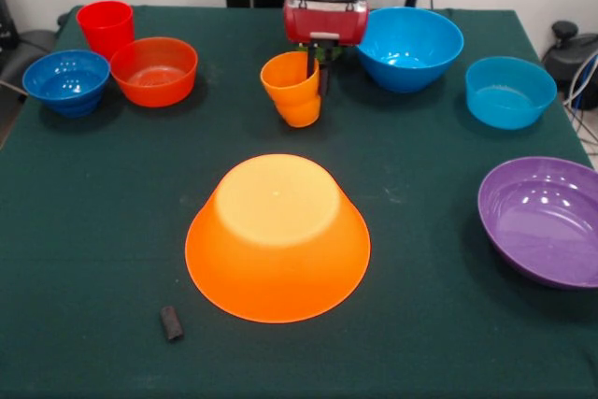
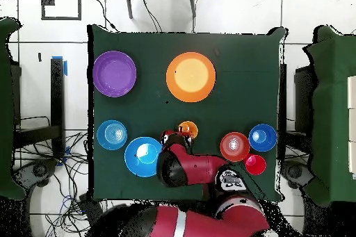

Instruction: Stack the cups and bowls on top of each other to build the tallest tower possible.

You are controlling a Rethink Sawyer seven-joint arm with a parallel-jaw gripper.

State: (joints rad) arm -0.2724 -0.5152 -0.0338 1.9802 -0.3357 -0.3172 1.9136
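- Orange, with a stepped ridge, the orange cup point(image 1: 293, 89) hangs tilted in my gripper point(image 1: 318, 70), its mouth up and leaning toward the picture's left in the front view.
- My gripper is clenched on the orange cup: one dark finger point(image 1: 311, 61) runs down inside the cup against its wall, the other sits outside at the cup's far side, so the wall is pinched between them.
- The cup's base looks to be at or just above the green cloth; I cannot tell whether it touches.
- From above, the cup point(image 2: 188, 130) shows as a small orange circle just beyond my gripper's red body point(image 2: 175, 139).
- The big yellow-orange bowl point(image 1: 277, 237) lies upside down on its rim, nearer the front camera than my gripper and well apart from the cup.
- The big blue bowl point(image 1: 409, 48) stands upright just beside my gripper, on the picture's right in the front view.
- The light-blue bowl point(image 1: 510, 91) sits further right, and a purple bowl point(image 1: 545, 220) lies near the right edge, upright and slightly tilted.
- On the picture's left, the orange-red bowl point(image 1: 154, 70) stands between the dark-blue bowl point(image 1: 66, 81) and my gripper, with the red cup point(image 1: 106, 27) upright just behind it.
- A small dark block point(image 1: 171, 321) lies on the cloth near the inverted bowl's rim.
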